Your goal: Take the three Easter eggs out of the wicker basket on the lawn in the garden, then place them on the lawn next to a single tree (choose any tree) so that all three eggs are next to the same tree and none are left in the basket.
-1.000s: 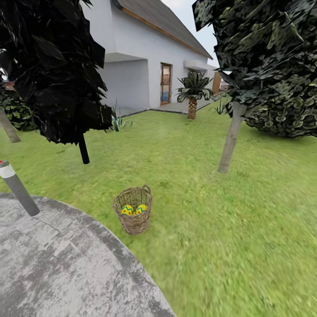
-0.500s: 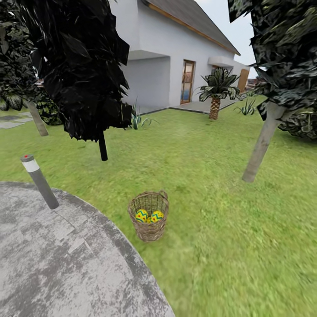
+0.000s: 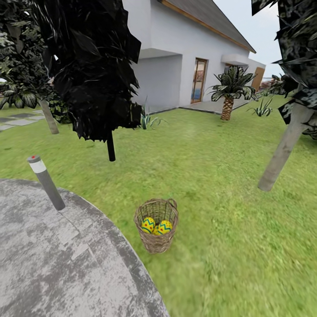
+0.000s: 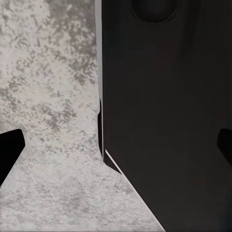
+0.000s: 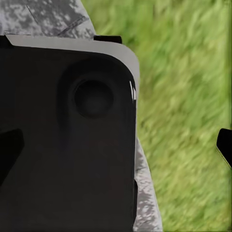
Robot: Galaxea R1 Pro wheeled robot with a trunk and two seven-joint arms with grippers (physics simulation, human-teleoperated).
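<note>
The wicker basket (image 3: 157, 237) stands upright on the lawn (image 3: 211, 176), just off the patio's edge. Inside it lie the yellow Easter eggs with blue zigzags: one (image 3: 148, 224) on the left, another (image 3: 165, 226) on the right, and a sliver of yellow between them. A tree with a pale leaning trunk (image 3: 284, 152) rises at the right, some way beyond the basket. In the left wrist view my left gripper (image 4: 116, 150) is open over a dark body panel and grey stone. My right gripper (image 5: 116, 147) is open too, above grass and a dark panel.
The round grey stone patio (image 3: 53, 259) fills the lower left. A grey bollard (image 3: 46, 182) stands at its rim. A black conifer (image 3: 110, 147) rises behind the basket, a palm (image 3: 227, 108) and a white house (image 3: 176, 57) farther back. Another pale trunk (image 3: 49, 116) is at far left.
The whole picture has slid right and down, so the camera has moved; the basket looks a little nearer. The basket and eggs themselves have not shifted.
</note>
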